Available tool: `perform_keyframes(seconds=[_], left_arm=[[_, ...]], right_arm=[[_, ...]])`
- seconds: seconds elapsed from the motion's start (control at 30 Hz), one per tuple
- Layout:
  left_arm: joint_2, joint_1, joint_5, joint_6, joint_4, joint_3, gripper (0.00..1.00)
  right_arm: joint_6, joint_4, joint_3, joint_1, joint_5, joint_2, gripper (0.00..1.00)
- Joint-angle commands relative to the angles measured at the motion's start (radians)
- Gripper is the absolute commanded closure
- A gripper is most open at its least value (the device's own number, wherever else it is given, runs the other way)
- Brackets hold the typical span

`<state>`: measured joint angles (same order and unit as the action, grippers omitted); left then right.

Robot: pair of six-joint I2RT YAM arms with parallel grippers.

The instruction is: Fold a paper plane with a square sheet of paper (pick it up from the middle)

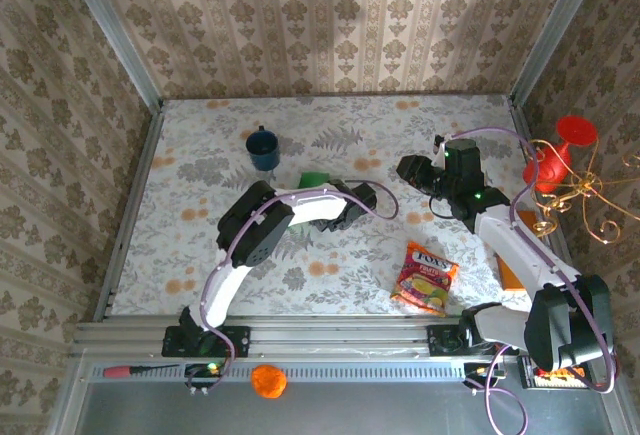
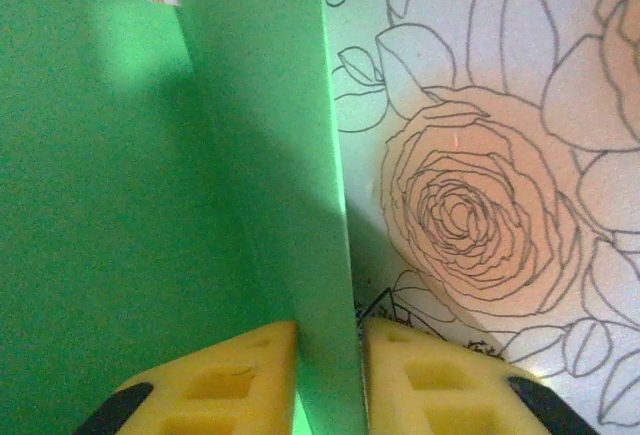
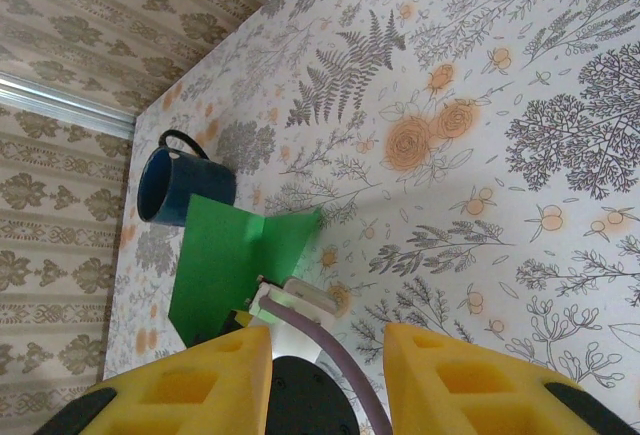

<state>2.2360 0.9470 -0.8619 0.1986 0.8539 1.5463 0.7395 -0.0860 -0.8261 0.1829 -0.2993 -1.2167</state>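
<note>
The square sheet of paper (image 1: pixel 313 179) is bright green and creased, with one flap standing up (image 3: pixel 225 255). It lies mid-table just right of the blue mug (image 1: pixel 263 148). My left gripper (image 1: pixel 330 193) reaches it from the right. In the left wrist view the raised green fold (image 2: pixel 300 205) stands between the yellow fingers (image 2: pixel 250 360). The left pad touches it, and a thin dark gap shows at the right pad, so the left gripper (image 2: pixel 330 333) is slightly open. My right gripper (image 1: pixel 408 169) hovers open and empty to the right (image 3: pixel 328 355), facing the left wrist (image 3: pixel 300 300).
A colourful snack packet (image 1: pixel 425 277) lies front right, with an orange-brown board (image 1: pixel 508 275) beyond it under the right arm. A red vessel (image 1: pixel 558 150) and gold wire ornament (image 1: pixel 580 200) stand at the right wall. An orange ball (image 1: pixel 268 381) and red screwdriver (image 1: pixel 135 369) rest on the front rail.
</note>
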Motion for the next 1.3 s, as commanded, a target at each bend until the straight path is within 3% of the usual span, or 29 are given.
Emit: perform_keyframes(seconds=[0.0,0.3,0.47,0.63,0.93,1.27], left_arm=[[-0.047,0.006,0.135,0.035,-0.009,0.011,0.72],[-0.109,0.007,0.355,0.153,-0.005,0.033,0.66],[-0.224,0.021,0.594,0.196,-0.074,-0.004,0.62],[-0.378,0.010,0.773,0.282,-0.160,-0.070,0.58],[-0.598,-0.209,0.984,0.375,-0.418,-0.379,0.41],[-0.589,-0.361,1.075,0.400,-0.522,-0.529,0.33]], right_arm=[[0.014,0.023,0.010,-0.005,-0.017,-0.006,0.65],[0.024,0.036,0.004,-0.005,-0.024,-0.026,0.64],[0.024,0.030,-0.004,-0.005,-0.017,-0.033,0.63],[0.035,0.035,-0.002,-0.004,-0.004,-0.037,0.51],[0.024,0.028,0.010,0.013,0.043,-0.044,0.40],[0.042,0.065,0.027,0.020,0.008,-0.076,0.25]])
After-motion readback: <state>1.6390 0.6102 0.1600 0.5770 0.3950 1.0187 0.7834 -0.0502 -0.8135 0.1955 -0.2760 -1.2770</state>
